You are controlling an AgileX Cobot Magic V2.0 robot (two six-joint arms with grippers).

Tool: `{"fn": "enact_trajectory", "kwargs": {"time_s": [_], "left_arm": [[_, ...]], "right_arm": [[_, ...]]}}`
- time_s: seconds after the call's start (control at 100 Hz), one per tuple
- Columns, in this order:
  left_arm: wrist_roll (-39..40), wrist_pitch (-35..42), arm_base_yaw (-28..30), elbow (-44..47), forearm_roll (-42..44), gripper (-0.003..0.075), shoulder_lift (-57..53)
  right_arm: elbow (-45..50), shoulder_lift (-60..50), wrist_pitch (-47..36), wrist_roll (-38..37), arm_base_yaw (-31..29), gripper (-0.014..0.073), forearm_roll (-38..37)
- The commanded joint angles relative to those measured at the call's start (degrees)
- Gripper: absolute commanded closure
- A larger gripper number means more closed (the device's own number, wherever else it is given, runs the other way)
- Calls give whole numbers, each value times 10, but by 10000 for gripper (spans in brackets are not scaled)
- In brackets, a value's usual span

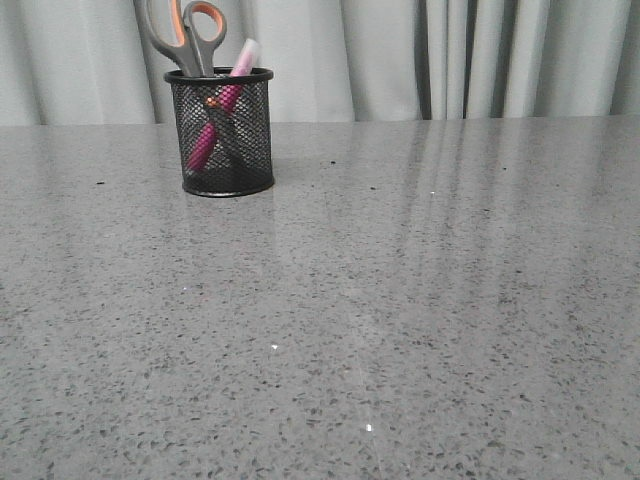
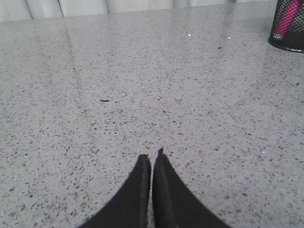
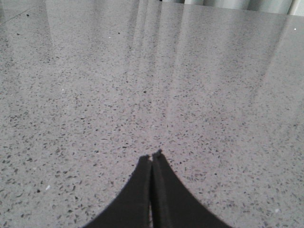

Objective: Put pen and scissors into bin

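- Grey speckled stone-look table [image 1: 420, 320] fills most of the front view; pale pleated curtain [image 1: 480, 55] runs across the top of the frame behind it.
- bin [image 1: 222, 132] stands upright on the table, upper left of the front view, near the far edge in front of the curtain. Black mesh, contents visible through the wall.
- scissors [image 1: 188, 32] are in the bin, blades down. Grey handles with orange-lined loops stick out above the rim and are partly cut off by the top of the frame.
- pen [image 1: 218, 118] is in the bin too, tilted: pink body low on the left side inside the mesh, pale cap [image 1: 246, 55] poking out over the rim at upper right, just beside the scissors handles.
- Pen and scissors blades cross inside the bin; contact point not resolvable.
- Neither arm shows in the front view.
- left gripper [image 2: 152, 159]: bottom centre of the left wrist view, fingertips pressed together, nothing between them, over bare table. Bin base with a bit of pink pen shows at the far upper right corner of that view, well apart from the fingers.
- right gripper [image 3: 152, 156]: bottom centre of the right wrist view, fingertips together, holding nothing, over bare table. Curtain strip at the top edge only.
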State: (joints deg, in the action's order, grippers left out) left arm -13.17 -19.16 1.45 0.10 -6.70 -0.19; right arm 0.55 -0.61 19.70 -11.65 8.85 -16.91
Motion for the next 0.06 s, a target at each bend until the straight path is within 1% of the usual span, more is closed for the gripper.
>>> {"fn": "enact_trajectory", "kwargs": {"time_s": [0.0,0.05], "left_arm": [[5,28,1,25,-2,739,-19],[5,28,1,25,-2,739,-19]], "right_arm": [[9,-11,-22,1,-4,662,-4],[9,-11,-22,1,-4,662,-4]]}}
